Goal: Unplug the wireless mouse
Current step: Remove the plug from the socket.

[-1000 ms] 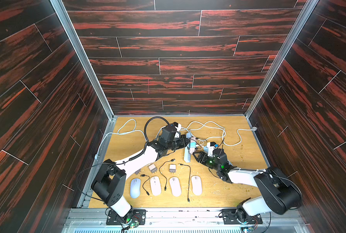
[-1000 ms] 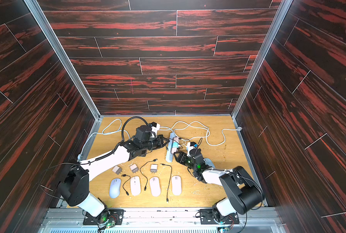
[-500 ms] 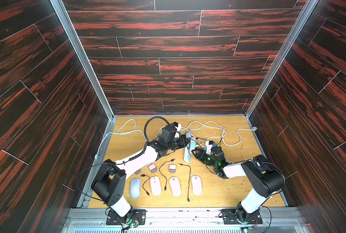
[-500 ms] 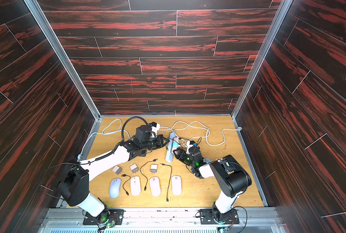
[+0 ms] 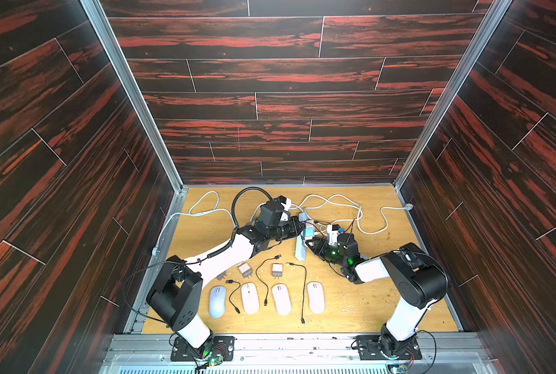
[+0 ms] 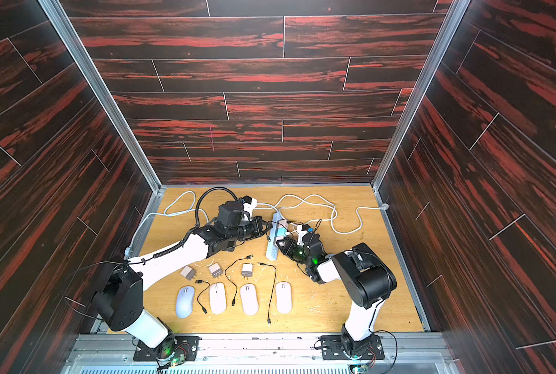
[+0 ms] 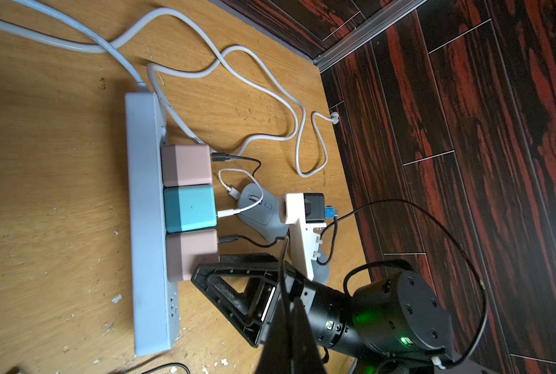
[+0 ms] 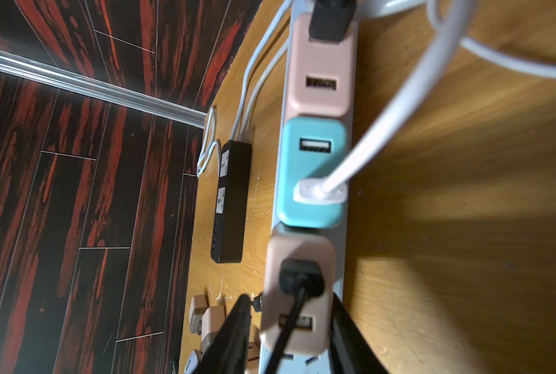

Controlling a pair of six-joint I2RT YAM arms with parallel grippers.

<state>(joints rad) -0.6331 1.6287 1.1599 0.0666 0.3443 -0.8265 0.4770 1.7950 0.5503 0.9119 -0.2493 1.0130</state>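
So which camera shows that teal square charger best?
The right wrist view: the teal square charger is close up, sockets and white plug facing the camera. The left wrist view shows its side; both top views, a tiny speck.

The counter is matt, scuffed pale wood. Walls look like glossy dark wood planks with metal corner rails. The power strip, chargers and grey mouse are smooth matt plastic.
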